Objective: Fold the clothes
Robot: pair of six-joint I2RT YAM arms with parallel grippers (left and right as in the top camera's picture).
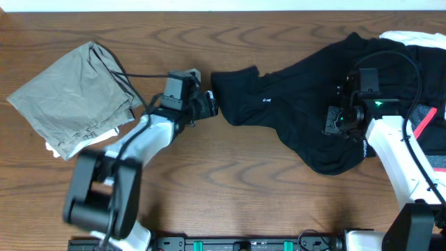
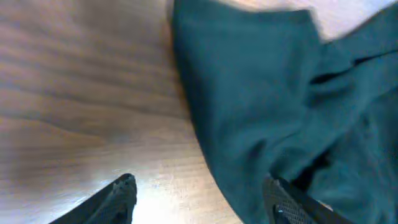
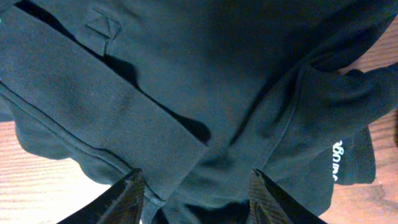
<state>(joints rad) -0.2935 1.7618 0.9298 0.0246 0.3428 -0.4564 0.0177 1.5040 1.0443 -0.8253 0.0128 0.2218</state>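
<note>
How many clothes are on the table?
4 for sure: an olive-grey one far left, a big black one right of the middle, a white one in the top right corner, a black one with a pink-red band at the right edge. More may hide underneath.

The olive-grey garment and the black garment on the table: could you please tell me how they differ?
Colour: the olive-grey garment is plain; the black garment bears tiny white marks. Pose: the olive-grey garment is a compact, roughly square bundle; the black garment sprawls rumpled. The olive-grey garment lies apart from both tools; the left tool and right tool are at the black garment. Both are soft fabric on the wooden table.
</note>
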